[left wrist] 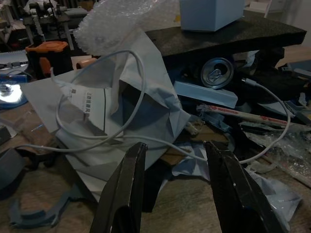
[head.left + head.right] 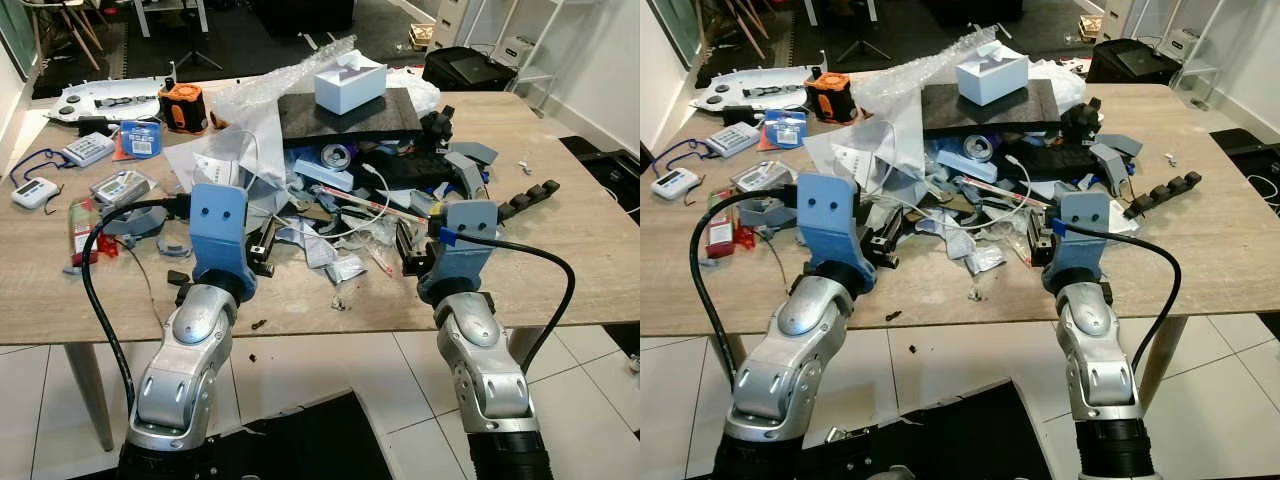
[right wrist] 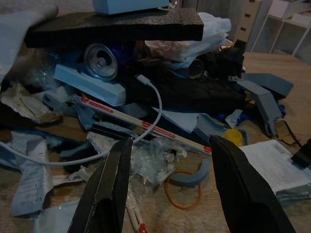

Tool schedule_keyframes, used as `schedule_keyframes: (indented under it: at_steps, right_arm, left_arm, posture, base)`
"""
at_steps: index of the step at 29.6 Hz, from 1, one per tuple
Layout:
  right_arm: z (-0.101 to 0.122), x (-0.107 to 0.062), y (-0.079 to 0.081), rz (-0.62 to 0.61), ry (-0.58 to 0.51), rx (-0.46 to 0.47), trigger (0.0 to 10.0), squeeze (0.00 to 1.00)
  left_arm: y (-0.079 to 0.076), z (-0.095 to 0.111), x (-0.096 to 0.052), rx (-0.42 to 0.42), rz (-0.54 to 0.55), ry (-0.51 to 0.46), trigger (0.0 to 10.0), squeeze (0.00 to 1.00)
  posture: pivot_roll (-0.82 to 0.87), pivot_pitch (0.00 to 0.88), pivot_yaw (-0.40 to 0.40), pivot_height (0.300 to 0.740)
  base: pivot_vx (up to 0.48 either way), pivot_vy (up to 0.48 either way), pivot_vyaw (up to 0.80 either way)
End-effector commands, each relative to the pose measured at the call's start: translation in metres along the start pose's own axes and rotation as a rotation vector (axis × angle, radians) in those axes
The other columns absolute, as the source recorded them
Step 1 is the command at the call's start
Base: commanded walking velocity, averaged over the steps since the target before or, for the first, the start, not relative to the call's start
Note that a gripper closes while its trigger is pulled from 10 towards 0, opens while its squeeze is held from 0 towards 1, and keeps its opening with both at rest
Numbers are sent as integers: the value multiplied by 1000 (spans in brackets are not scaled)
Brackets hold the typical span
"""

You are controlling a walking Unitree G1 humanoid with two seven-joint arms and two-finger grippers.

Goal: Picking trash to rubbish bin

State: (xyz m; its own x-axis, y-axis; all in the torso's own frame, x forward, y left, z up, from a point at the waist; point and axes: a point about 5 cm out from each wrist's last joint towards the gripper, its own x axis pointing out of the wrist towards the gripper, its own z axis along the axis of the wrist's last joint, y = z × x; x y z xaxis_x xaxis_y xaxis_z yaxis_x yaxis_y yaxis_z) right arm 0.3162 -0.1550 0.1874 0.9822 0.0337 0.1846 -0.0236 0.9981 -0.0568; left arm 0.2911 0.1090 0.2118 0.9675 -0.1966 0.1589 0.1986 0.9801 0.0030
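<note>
Left tool [image 1: 175,194]: fingers spread apart, holding nothing; positioned at the near edge of the trash pile, low over the bench.
Right tool [image 3: 170,189]: fingers spread apart, holding nothing; positioned at the near right edge of the same pile.
Bench [image 2: 560,270]: light wood top; both silver arms reach over its near edge from the tiled floor side.
Trash pile [image 2: 340,220]: spread across the middle of the bench, just beyond both tools; mixed paper scraps, plastic film and blue-grey plastic parts.
White cable [image 1: 141,92]: loops over crumpled white paper [image 1: 146,116] directly ahead of the left tool and runs on toward the right.
Chopstick sleeve [image 3: 146,127]: long, red-marked, lying diagonally just ahead of the right tool.
Orange rubber band [image 3: 183,195]: flat on the bench between the right tool's fingers, touching a grey curved part.
Drink can [image 3: 100,60]: on its side, open end facing the tools, under the black foam slab [image 2: 350,112].
White box [image 2: 350,82]: resting on top of the slab.
Bubble wrap [image 2: 270,85]: at the far left of the pile.
Orange-black device [image 2: 182,106]: far left, upright, apart from the pile.
Black power strip [image 2: 530,195]: right of the pile, lying at a slant.
</note>
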Motion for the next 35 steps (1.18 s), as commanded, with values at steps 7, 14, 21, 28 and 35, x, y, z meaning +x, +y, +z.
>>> schedule_keyframes:
  at_steps: [7, 14, 21, 28, 35]
  right_arm:
    - [2, 4, -21, -58, 1, -9, 10000, 0]
    - [3, 8, -34, -56, 26, 6, 10000, 0]
    - [6, 17, -47, -53, 48, 0, 10000, 0]
    - [14, 30, -66, -37, 87, 19, 10000, 0]
    - [22, 45, -127, 24, 219, -11, 10000, 1000]
  left_arm:
    - [0, -4, -1, 20, -15, 19, 10000, 0]
    - [0, -9, -1, 16, -9, 49, 10000, 0]
    - [2, -9, -1, 41, -10, 44, 10000, 0]
    - [4, -6, 3, 77, -43, 26, 10000, 0]
    - [8, 5, 15, 206, -218, -9, 10000, 0]
  posture:
    - [66, 127, -2, 740]
    - [66, 127, -2, 740]
    - [59, 119, 0, 740]
    - [62, 135, -1, 740]
    - [62, 157, -2, 740]
  base:
    - [0, 0, 0]
    - [0, -274, 0]
    - [0, 0, 0]
    - [0, 0, 0]
    - [0, 0, 0]
